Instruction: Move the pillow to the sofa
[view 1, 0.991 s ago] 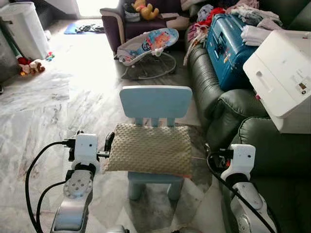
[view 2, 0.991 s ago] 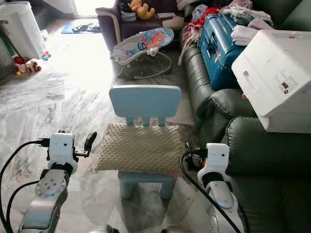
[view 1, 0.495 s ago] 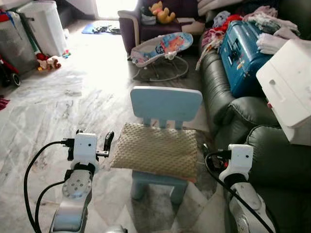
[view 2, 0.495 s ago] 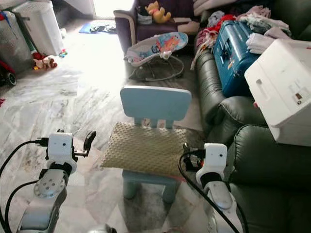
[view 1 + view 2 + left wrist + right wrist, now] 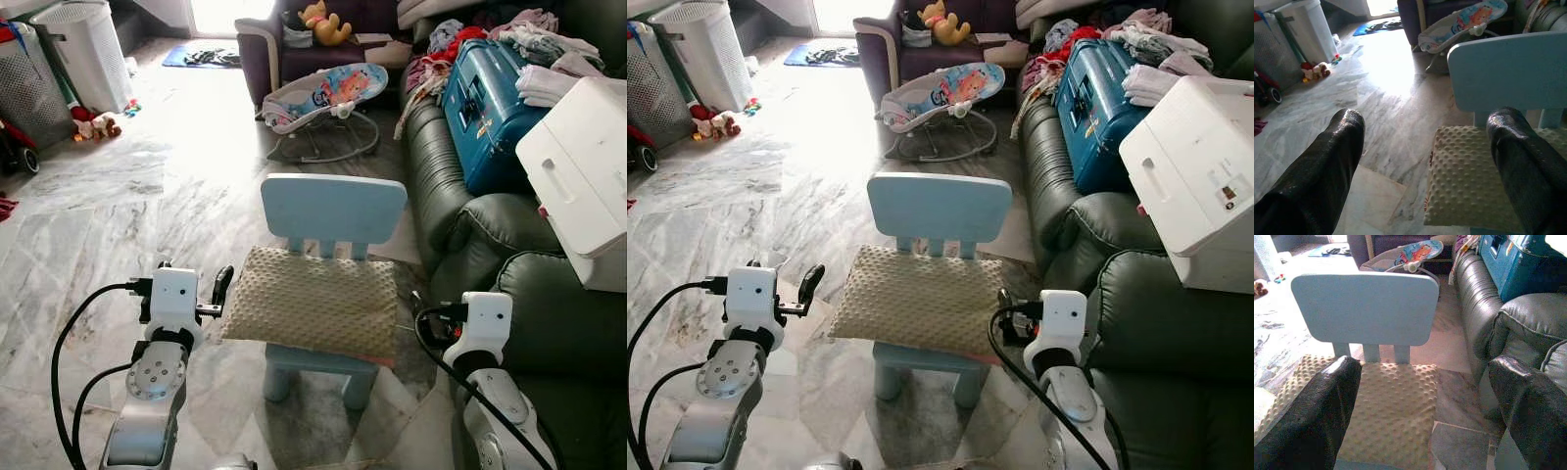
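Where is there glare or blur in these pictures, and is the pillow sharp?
Left eye view: daylight from the far doorway blows out the marble floor; the pillow is sharp. Left wrist view: the same glare, with the left pincer fingers looming soft. Right wrist view: the right pincer fingers blurred, chair clear.

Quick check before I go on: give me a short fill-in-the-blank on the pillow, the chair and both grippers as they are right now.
1. The beige pillow lies on the seat of a small light blue ____.
2. The left gripper and the right gripper both have their fingers ____.
3. On the robot's right stands a dark green ____, bearing a blue suitcase.
4. The pillow's dotted cover has not yet been ____ by either gripper.

Missing words: chair; open; sofa; gripped
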Tool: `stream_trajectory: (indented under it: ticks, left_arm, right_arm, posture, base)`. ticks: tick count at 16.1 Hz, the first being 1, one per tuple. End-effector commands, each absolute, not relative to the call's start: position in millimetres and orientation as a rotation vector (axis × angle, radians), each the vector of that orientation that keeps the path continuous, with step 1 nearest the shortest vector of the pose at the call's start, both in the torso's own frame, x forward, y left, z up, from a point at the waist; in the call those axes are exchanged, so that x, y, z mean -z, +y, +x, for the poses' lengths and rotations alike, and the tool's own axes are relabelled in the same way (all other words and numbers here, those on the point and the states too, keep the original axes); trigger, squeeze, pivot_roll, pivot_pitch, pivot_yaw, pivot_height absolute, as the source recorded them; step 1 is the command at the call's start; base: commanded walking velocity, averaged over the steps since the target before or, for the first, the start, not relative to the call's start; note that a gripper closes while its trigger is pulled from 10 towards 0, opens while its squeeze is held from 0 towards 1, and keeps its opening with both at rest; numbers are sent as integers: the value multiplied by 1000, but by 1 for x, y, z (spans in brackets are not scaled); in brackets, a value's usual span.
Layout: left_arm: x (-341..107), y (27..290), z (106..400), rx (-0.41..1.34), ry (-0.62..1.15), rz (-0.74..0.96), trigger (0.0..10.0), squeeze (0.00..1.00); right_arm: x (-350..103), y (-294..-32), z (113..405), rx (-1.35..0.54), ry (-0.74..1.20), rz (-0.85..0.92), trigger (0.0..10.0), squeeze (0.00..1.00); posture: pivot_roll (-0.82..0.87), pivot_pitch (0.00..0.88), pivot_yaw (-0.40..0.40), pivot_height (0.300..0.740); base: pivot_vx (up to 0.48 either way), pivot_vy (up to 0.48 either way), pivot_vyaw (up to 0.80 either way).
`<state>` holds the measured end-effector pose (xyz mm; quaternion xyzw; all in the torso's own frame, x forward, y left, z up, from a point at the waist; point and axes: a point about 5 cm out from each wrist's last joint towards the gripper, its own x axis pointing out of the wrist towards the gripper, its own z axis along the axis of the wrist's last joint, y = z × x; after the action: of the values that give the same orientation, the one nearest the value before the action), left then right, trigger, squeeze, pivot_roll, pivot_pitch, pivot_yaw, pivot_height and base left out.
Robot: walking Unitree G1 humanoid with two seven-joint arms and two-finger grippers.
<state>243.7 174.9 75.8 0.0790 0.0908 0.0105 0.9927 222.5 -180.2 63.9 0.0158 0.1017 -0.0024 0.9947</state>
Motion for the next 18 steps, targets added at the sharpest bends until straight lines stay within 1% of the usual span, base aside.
stream_trajectory:
  ticks: [1, 4, 5, 7, 17, 18]
  left_arm:
    - [-78, 175, 246, -10, 179, 159, 10000, 0]
    - [-78, 175, 246, -8, 178, 161, 10000, 0]
    - [-78, 175, 247, -7, 177, 161, 10000, 0]
    - [-78, 175, 247, -11, 177, 165, 10000, 0]
    - [-80, 174, 247, -19, 169, 169, 10000, 0]
    - [-79, 174, 247, -18, 171, 168, 10000, 0]
  right_arm:
    - [-70, -182, 223, 8, 183, 31, 10000, 0]
    - [-70, -182, 224, 9, 183, 33, 10000, 0]
    - [-70, -182, 224, 8, 183, 34, 10000, 0]
    - [-70, -182, 223, 9, 183, 34, 10000, 0]
    - [-70, -182, 224, -2, 185, 40, 10000, 0]
    - [-70, -182, 224, -5, 187, 40, 10000, 0]
  posture:
    - [-26, 2, -16, 730]
    - [-26, 2, -16, 700]
    - [-27, 3, -16, 680]
    - [-27, 3, -16, 661]
    - [-27, 7, -18, 661]
    - [-27, 7, -18, 651]
  base:
    - [0, 0, 0]
    - [0, 0, 0]
    - [0, 0, 0]
    - [0, 0, 0]
    - [0, 0, 0]
    - [0, 0, 0]
